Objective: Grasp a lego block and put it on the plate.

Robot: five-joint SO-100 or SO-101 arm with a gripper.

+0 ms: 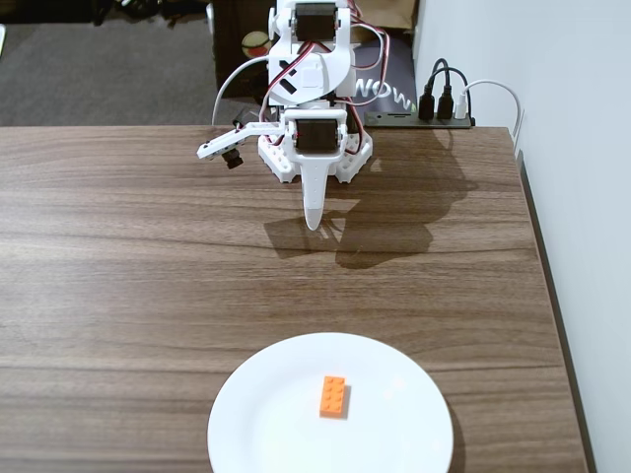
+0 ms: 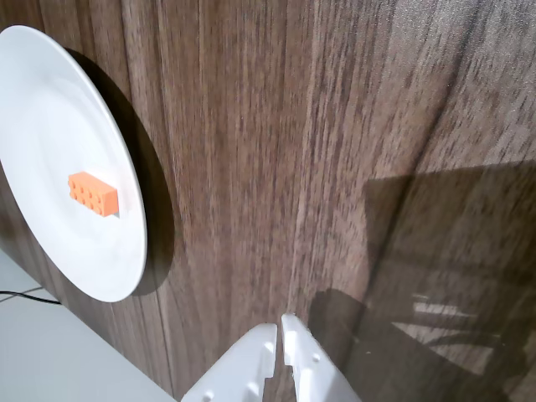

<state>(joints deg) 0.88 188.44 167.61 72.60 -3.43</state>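
The orange lego block (image 1: 334, 396) lies flat on the white plate (image 1: 266, 424) at the table's front edge, a little behind the plate's middle. The wrist view shows the same lego block (image 2: 93, 193) on the plate (image 2: 50, 109) at the far left. My white gripper (image 1: 314, 223) hangs folded near the arm's base at the back of the table, far from the plate, pointing down at bare wood. In the wrist view the gripper (image 2: 280, 323) has its two fingers pressed together with nothing between them.
The wooden table (image 1: 118, 276) ends at a white wall on the right. A power strip with plugs (image 1: 439, 108) sits behind the arm's base. The gripper's white camera mount sticks out to the left of the base (image 1: 222, 146).
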